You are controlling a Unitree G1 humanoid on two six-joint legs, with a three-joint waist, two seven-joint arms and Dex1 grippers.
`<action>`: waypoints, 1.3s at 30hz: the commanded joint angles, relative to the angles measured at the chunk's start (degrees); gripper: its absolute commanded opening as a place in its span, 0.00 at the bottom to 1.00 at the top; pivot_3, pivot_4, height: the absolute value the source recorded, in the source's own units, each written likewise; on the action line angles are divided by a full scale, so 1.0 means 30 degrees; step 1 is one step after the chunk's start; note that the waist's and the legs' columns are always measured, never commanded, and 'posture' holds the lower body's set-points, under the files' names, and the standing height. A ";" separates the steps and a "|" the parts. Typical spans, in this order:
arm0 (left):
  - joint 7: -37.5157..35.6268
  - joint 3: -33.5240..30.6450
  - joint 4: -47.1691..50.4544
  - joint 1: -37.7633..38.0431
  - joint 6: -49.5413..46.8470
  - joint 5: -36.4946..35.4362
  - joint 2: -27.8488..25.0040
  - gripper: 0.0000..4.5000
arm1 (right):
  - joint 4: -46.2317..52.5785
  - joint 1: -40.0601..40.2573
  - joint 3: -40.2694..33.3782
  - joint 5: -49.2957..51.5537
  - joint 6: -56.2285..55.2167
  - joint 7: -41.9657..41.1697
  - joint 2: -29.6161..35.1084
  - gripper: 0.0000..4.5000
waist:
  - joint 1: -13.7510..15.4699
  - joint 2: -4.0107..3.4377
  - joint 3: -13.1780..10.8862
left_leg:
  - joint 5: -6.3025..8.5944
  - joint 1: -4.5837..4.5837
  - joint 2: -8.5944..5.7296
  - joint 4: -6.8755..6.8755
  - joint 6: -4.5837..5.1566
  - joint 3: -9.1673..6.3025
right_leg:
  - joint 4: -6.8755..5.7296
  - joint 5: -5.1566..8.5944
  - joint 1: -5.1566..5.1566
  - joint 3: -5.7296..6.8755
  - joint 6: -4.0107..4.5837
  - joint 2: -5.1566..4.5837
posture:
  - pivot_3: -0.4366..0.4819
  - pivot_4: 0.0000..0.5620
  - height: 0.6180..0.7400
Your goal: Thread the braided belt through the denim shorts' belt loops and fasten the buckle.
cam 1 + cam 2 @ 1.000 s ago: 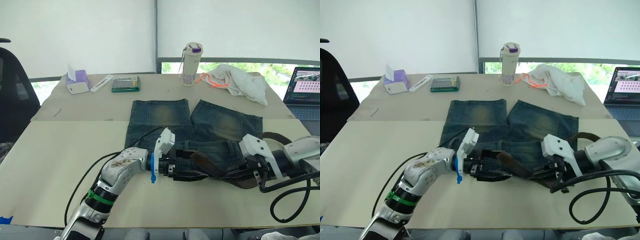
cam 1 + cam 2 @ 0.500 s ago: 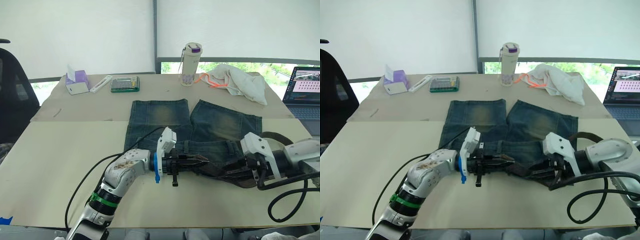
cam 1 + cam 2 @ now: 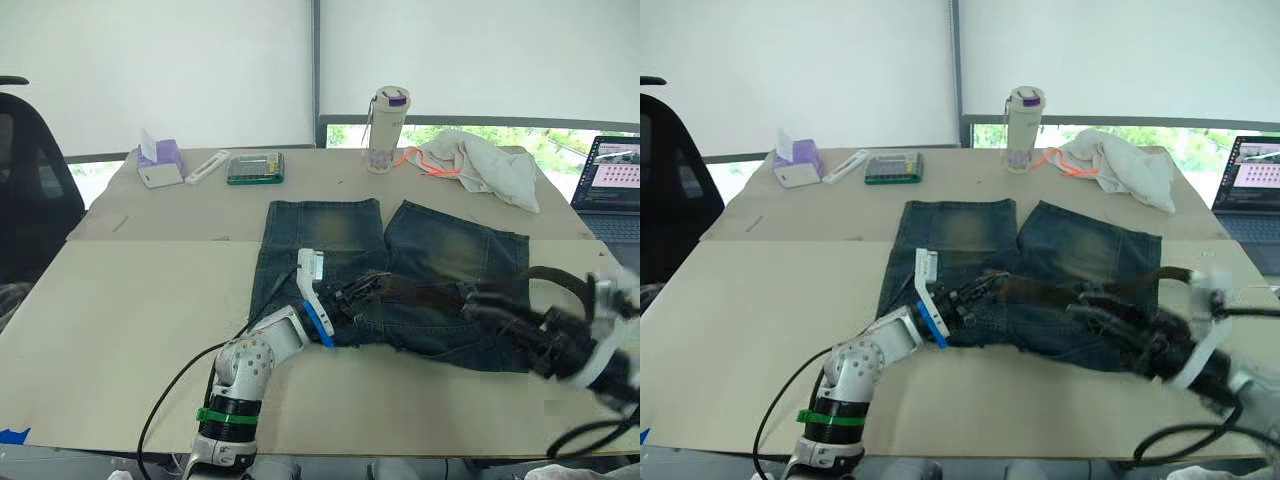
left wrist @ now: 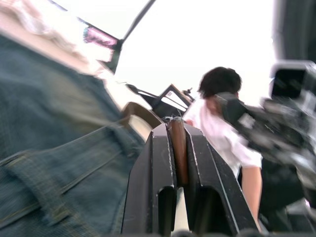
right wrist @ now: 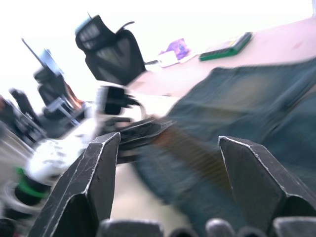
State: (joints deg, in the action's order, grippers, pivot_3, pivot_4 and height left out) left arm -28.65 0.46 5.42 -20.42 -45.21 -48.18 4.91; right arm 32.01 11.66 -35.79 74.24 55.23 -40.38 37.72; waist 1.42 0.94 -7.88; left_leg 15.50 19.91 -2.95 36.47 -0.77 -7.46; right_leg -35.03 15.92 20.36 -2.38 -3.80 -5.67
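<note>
My left fingers (image 4: 163,168) pinch the brown belt (image 3: 420,293) over the shorts (image 3: 440,250) near the table's (image 3: 120,330) front edge; my right fingers (image 5: 101,173) are spread wide, empty.

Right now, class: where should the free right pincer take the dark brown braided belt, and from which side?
Take the dark brown braided belt on its exposed stretch beside the left pincer, from the right side with the pincer level: it is held up off the blue denim shorts, and the left pincer already pinches its end.
</note>
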 commanded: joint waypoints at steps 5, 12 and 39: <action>0.0477 -0.1228 0.0943 -0.0705 -0.2286 -0.3713 0.0336 0.00 | -0.0592 0.0375 0.3569 -0.2477 -0.2150 0.4610 -0.4307 0.79 | -0.0390 -0.0029 0.0052 | 0.0000 -0.0020 -0.0017 0.0019 -0.0004 0.0016 | -0.0007 -0.0008 -0.0004 -0.0027 -0.0029 -0.0002 | 0.48 0.27 1.00; 0.0669 -0.1119 0.1180 -0.0559 -0.3200 -0.4673 -0.0020 0.00 | -0.1366 -0.1353 0.3822 -0.0788 -0.3743 0.5983 -0.7085 0.79 | -0.0429 -0.0121 0.0101 | -0.0005 -0.0020 -0.0031 0.0013 -0.0010 -0.0008 | -0.0005 -0.0011 0.0016 -0.0023 -0.0023 0.0000 | 0.48 0.27 1.00; -0.0781 0.1361 0.2449 -0.0041 0.0628 0.0554 -0.2671 0.56 | -0.2700 -0.2292 0.2772 0.0451 -0.5262 0.6901 -0.4864 0.00 | -0.0536 -0.0201 0.0149 | -0.0005 -0.0011 -0.0041 -0.0003 -0.0011 0.0019 | 0.0005 -0.0012 0.0031 -0.0026 -0.0018 0.0000 | 0.48 0.27 1.00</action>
State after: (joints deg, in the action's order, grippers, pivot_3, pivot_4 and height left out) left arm -27.43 0.76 7.95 -21.11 -48.59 -52.62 -0.08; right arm 25.70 5.86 -23.54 75.38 40.95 -19.51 20.01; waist -0.19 0.34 -7.43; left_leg 15.48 19.87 -3.07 36.44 -0.81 -7.41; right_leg -35.01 15.88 20.45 -2.45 -3.85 -5.67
